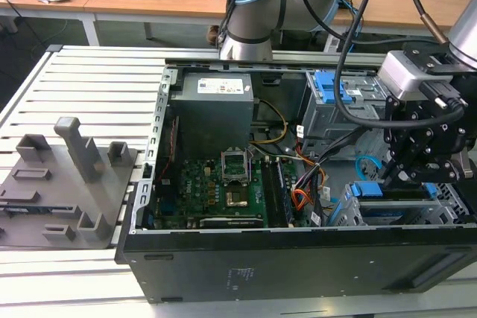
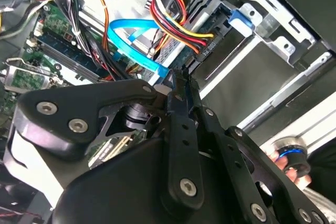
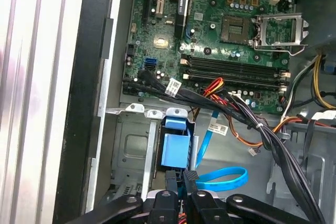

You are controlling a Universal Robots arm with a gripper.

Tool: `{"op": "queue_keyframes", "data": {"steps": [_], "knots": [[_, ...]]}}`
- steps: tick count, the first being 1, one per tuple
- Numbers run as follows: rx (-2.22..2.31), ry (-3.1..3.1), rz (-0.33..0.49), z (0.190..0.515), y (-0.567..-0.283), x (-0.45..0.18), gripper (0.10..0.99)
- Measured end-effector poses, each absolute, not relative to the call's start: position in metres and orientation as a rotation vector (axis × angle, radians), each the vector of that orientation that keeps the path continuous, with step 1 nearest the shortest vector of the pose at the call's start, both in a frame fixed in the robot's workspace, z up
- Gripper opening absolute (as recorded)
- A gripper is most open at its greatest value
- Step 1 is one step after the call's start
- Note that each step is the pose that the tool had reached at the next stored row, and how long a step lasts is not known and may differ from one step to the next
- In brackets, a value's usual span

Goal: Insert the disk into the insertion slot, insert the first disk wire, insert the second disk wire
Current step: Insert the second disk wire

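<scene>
The disk's blue carrier [image 3: 176, 148] sits in the grey insertion slot [image 3: 131, 148] at the case's near corner, on the exterior view's right [image 1: 369, 190]. My gripper [image 3: 181, 180] hovers just behind the carrier with its fingers drawn close together. The second disk wire [image 2: 131, 30], a light-blue flat cable, loops [image 3: 223, 178] and ends right at my fingertips [image 2: 176, 74]. The first disk wire [image 2: 178, 22], an orange, red and black bundle, runs to a black plug [image 2: 203, 51] just beyond them. In the exterior view my gripper [image 1: 391, 176] hangs over the disk bay.
The green motherboard [image 1: 223, 184] and grey power supply [image 1: 212, 109] fill the case's left half. A taller grey cage with a blue latch [image 1: 335, 91] stands behind the bay. A thick black cable bundle [image 3: 252, 124] crosses nearby. Grey fixtures [image 1: 67, 176] stand on the slatted table.
</scene>
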State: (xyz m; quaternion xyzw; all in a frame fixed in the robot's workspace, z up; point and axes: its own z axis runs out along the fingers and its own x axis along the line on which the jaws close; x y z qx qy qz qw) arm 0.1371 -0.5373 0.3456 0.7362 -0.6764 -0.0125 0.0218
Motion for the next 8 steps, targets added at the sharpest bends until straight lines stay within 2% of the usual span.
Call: {"op": "queue_keyframes", "data": {"steps": [8], "knots": [[2.207,-2.175,-0.041,0.3456,-0.5373,0.1379,0.165]]}}
